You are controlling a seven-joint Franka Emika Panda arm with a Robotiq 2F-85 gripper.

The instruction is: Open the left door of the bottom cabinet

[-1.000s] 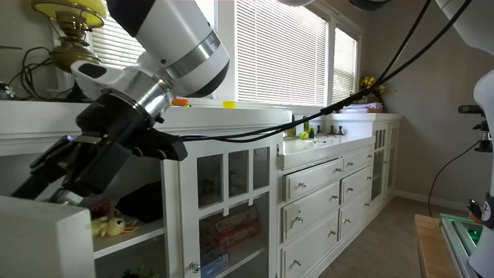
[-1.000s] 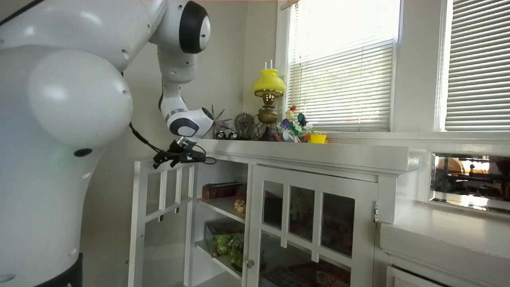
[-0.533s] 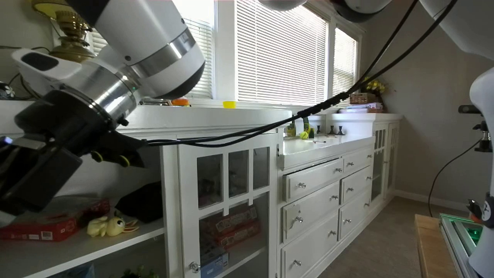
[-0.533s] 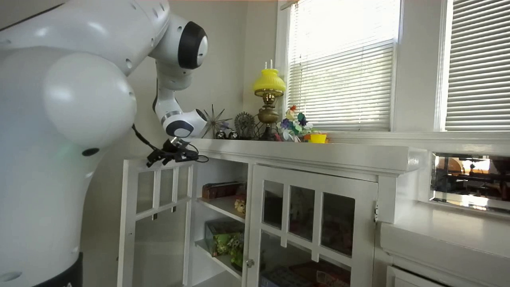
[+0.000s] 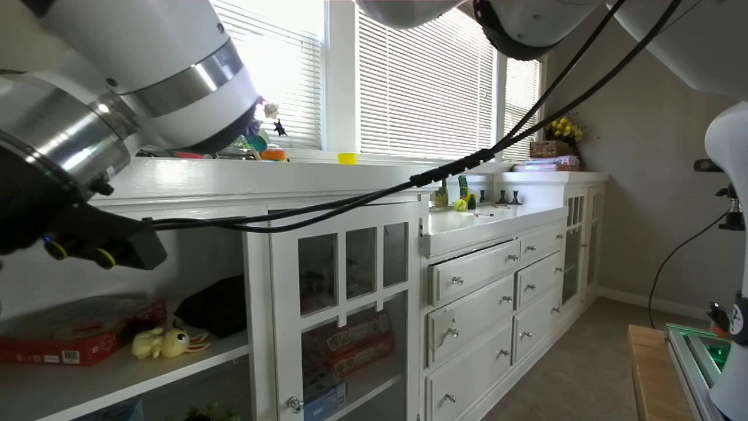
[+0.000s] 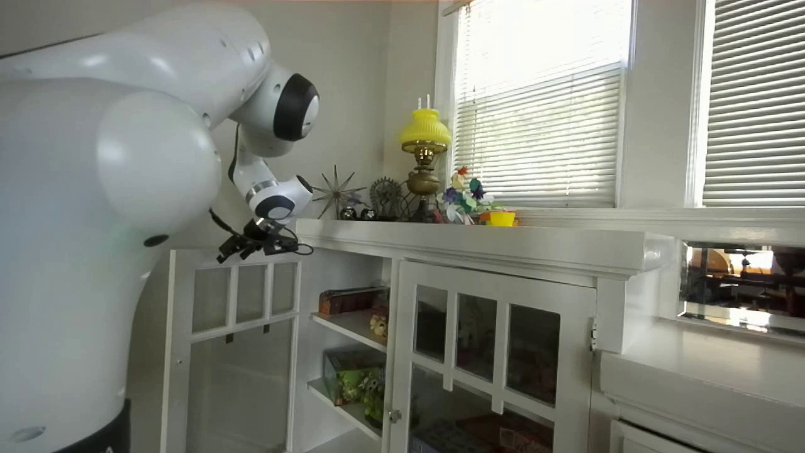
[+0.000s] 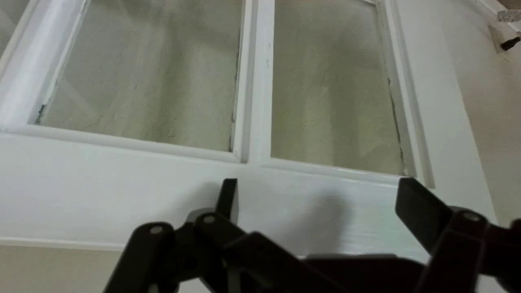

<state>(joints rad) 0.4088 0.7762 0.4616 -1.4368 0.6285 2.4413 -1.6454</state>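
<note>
The left door (image 6: 179, 352) of the white bottom cabinet (image 6: 534, 248) stands swung wide open at the left in an exterior view. Its white frame and glass panes fill the wrist view (image 7: 101, 191). The cabinet also shows in an exterior view (image 5: 339, 178), where the left door is out of view. My gripper (image 6: 231, 255) is at the door's top rail on its inner side. In the wrist view its two fingers (image 7: 317, 183) are wide apart in front of the door frame, with nothing between them. I cannot tell whether a finger touches the door.
The glazed door beside it (image 6: 578, 352) is shut. Shelves hold a red box (image 5: 64, 345) and a yellow plush toy (image 5: 166, 343). A lamp (image 6: 424, 151) and paper flowers (image 6: 465, 198) stand on the countertop. A black cable (image 5: 444, 172) hangs from the arm.
The left door has swung wider open. The arm and gripper have moved with it, to the left in both exterior views. The red box has come further into sight on the shelf.
</note>
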